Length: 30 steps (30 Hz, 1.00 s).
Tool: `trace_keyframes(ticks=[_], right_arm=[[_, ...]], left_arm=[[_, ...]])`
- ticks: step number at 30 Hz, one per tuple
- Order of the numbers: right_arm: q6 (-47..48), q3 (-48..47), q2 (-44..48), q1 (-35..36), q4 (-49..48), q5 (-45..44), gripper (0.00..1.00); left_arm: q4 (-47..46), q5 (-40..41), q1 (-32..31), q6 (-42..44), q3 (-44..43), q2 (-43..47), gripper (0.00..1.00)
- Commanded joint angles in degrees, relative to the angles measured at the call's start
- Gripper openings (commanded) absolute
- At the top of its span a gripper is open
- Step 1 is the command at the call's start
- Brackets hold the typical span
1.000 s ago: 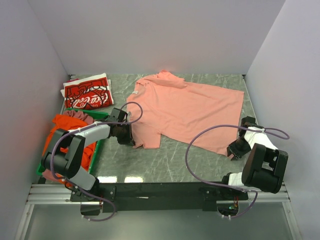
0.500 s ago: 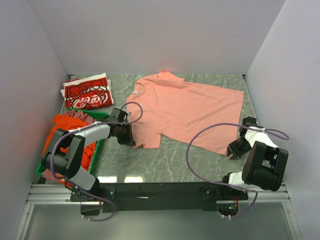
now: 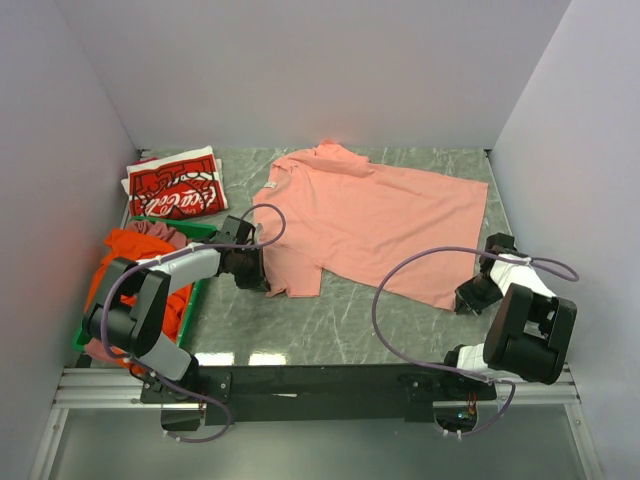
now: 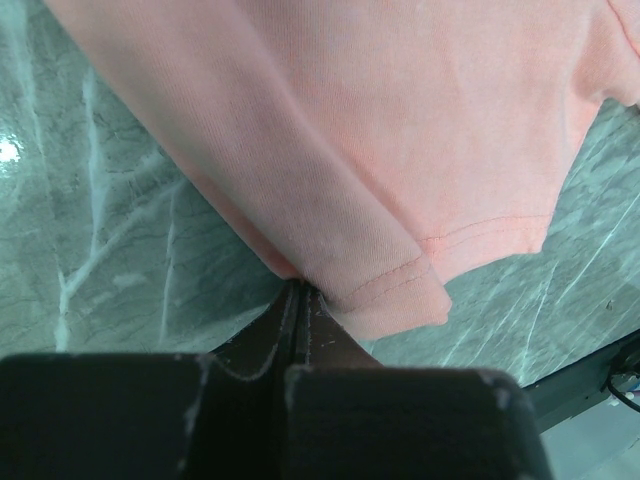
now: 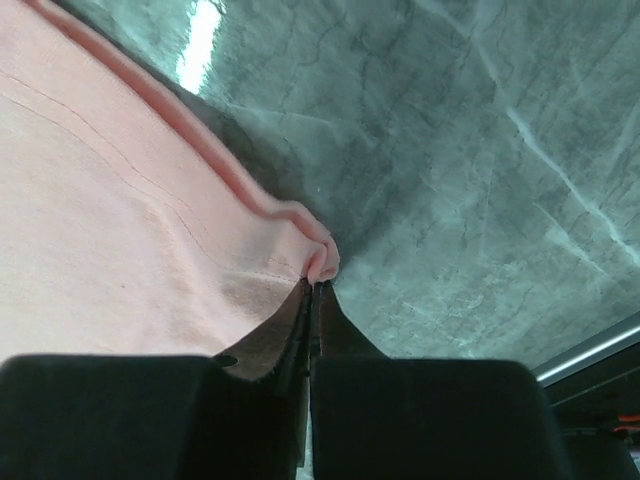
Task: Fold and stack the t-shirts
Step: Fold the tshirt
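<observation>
Salmon-pink t-shirt (image 3: 380,215): only wrist views show left end effector (image 4: 298,287), right end effector (image 5: 313,284) clamped on edges.

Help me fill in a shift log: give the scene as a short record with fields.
pink shirt: spread flat on the table, unfolded
left gripper: shut on the pink shirt's sleeve edge
right gripper: shut on the pink shirt's near hem corner
red shirt: folded, far left of the table
orange shirt: heaped in the crate
crate: left side, beside the left arm
</observation>
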State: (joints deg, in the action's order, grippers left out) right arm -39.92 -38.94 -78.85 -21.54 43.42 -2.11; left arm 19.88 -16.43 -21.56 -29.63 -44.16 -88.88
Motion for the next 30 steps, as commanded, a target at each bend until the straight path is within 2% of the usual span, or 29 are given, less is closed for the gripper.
trace_keyframes(ticks=[1,9,17,25,30], right_arm=[[1.1,-1.7,1.4,-0.4,-0.8,-2.1,0.0],[0.2,-6.9,8.4,-0.3,8.9,-2.2,0.0],[1.6,-8.7,14.9,1.0,15.4,0.0,0.0],[-2.1,-9.5,19.3,13.3,20.6,-5.8,0.0],[-5.2,-8.2,23.1,17.8,23.3,-7.8,0.0]], left_arm=[[1.0,0.5,-0.1,0.8,0.4,1.3,0.0],[7.1,1.7,2.4,-2.1,2.2,9.4,0.0],[14.7,2.9,2.9,-3.0,-1.7,17.1,0.0],[23.2,5.3,2.9,-5.0,-2.3,26.0,0.0],[29.2,6.6,2.9,-6.0,-3.5,31.6,0.0]])
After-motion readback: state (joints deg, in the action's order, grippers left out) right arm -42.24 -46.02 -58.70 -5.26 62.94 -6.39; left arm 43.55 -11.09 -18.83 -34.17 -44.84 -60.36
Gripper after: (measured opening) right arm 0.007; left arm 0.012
